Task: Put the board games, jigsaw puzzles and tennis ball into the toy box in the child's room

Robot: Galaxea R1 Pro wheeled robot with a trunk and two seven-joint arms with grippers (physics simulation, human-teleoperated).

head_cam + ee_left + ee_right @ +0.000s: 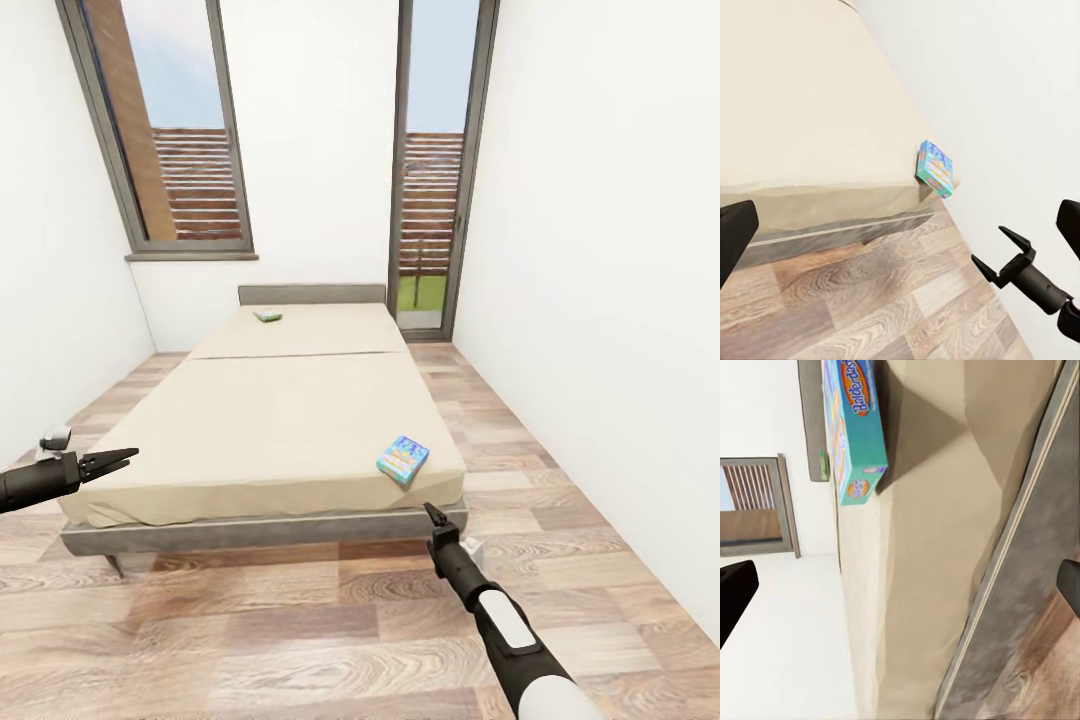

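Board game box (403,459) on bed (270,420), near right corner; 2nd game (267,316) at far end. Stiff light cardboard, prob. slick: pinch across thin edges. Right pincer (434,516) spread, empty, just below corner; left pincer (118,460) spread, empty.

Beige bed (270,420) on a grey frame. Near right corner: teal board game (403,459) with multicoloured print. Far end: small green game (267,316). Brown wood-grain floor (300,630), white walls (590,250), grey window frames (135,180).
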